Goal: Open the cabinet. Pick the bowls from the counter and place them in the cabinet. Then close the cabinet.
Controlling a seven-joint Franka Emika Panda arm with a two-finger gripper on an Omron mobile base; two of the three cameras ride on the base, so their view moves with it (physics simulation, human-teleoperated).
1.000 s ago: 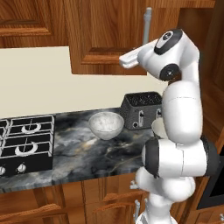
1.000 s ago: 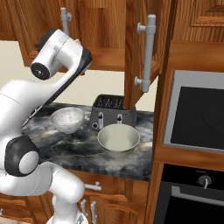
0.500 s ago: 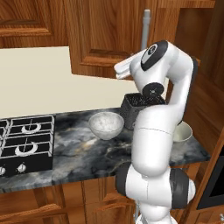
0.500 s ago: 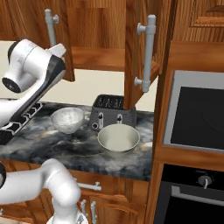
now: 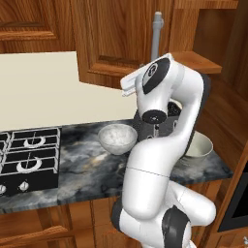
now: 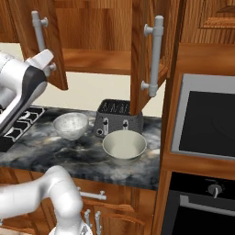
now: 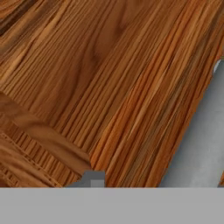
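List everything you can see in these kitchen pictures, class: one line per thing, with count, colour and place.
cabinet: one, reddish-brown wood, on the wall above the counter, both doors swung open.
bar handles: two, silver, upright, one on each door.
bowls: two on the counter; the speckled whitish-grey one left of the toaster, the cream one in front of it.
toaster: one, dark, at the back of the counter.
counter: one, dark marble with pale veins.
gas hob: one, black, left end of the counter.
built-in appliances: two, at right; one dark glass with a silver frame, above a black oven.
robot arm: one, white with dark joints, raised before the cabinet.
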